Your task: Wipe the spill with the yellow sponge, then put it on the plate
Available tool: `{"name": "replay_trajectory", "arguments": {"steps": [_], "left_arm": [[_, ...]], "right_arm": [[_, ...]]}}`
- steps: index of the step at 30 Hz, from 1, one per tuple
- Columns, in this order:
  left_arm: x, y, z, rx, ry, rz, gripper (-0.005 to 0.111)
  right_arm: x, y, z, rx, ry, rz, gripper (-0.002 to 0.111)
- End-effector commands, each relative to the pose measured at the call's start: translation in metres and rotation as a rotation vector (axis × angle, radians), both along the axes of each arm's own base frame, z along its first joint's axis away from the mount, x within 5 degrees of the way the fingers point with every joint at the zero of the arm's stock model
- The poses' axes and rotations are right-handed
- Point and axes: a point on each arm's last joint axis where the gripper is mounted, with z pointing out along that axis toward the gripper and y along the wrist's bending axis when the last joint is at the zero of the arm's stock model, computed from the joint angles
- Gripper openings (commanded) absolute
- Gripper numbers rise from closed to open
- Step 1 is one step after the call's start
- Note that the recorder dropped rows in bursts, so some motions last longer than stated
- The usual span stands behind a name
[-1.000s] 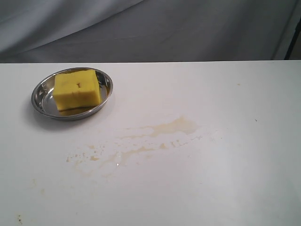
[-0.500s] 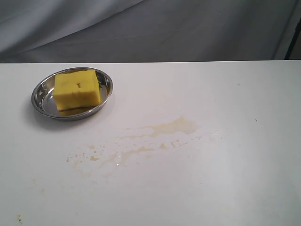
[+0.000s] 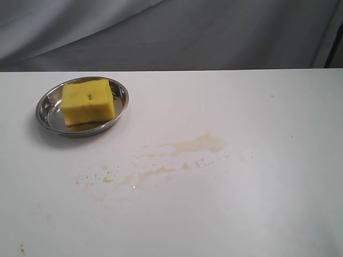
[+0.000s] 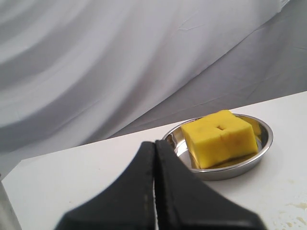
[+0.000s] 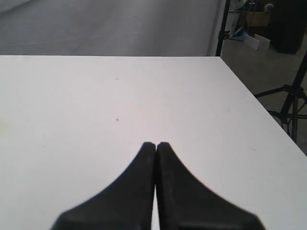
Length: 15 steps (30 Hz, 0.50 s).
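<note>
A white table (image 3: 268,203) fills the lower three-quarters of the exterior view, with a creased grey cloth backdrop (image 3: 171,32) hung across the top of the frame behind it. The spill (image 3: 198,143) lies as thin, pale brown smears running from left of centre up to just right of centre, with fine droplets scattered at the lower-left end. The plate (image 3: 43,115), a shiny steel dish, stands in the upper left of the frame, well apart from the smears. The yellow sponge (image 3: 87,100) lies inside the plate and covers most of its bottom. A small dark mark shows on the sponge's top, too small to tell whether it is a hole or a stain. Neither arm appears in the exterior view. In the left wrist view, the left gripper (image 4: 154,143) has its black jaws pressed together on nothing, apart from the plate and pointing toward it. In the right wrist view, the right gripper (image 5: 156,143) has its jaws likewise closed and empty over bare tabletop, and a black stand (image 5: 293,103) rises off the table's edge. Tiny dark specks (image 5: 117,120) dot the surface.
</note>
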Motion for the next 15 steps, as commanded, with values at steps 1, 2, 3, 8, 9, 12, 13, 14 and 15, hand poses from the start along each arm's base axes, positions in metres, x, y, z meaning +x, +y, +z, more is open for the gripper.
{"name": "replay_trajectory", "arguments": {"steps": [1, 2, 3, 8, 9, 12, 13, 14, 15], "left_arm": [[-0.0002, -0.0001, -0.0004, -0.008, -0.007, -0.003, 0.000], [-0.0002, -0.0001, -0.0004, -0.008, -0.007, -0.003, 0.000], [-0.0002, -0.0001, -0.0004, -0.008, -0.007, -0.003, 0.000], [-0.0002, -0.0001, -0.0004, -0.008, -0.007, -0.003, 0.000], [-0.0002, -0.0001, -0.0004, -0.008, -0.007, -0.003, 0.000], [-0.0002, -0.0001, -0.0004, -0.008, -0.007, -0.003, 0.000], [-0.0002, -0.0001, -0.0004, -0.008, -0.007, -0.003, 0.000], [-0.0002, -0.0001, -0.0004, -0.008, -0.007, -0.003, 0.000], [-0.0002, -0.0001, -0.0004, -0.008, -0.007, -0.003, 0.000]], "right_arm": [[-0.0002, 0.0003, -0.0011, -0.010, 0.001, 0.010, 0.000], [-0.0002, 0.0003, -0.0011, -0.010, 0.001, 0.010, 0.000], [-0.0002, 0.0003, -0.0011, -0.010, 0.001, 0.010, 0.000], [-0.0002, 0.0003, -0.0011, -0.010, 0.001, 0.010, 0.000], [-0.0002, 0.0003, -0.0011, -0.010, 0.001, 0.010, 0.000], [-0.0002, 0.0006, -0.0011, -0.004, 0.000, 0.013, 0.000], [-0.0002, 0.0006, -0.0011, -0.004, 0.000, 0.013, 0.000], [-0.0002, 0.0006, -0.0011, -0.004, 0.000, 0.013, 0.000], [-0.0002, 0.0006, -0.0011, -0.004, 0.000, 0.013, 0.000]]}}
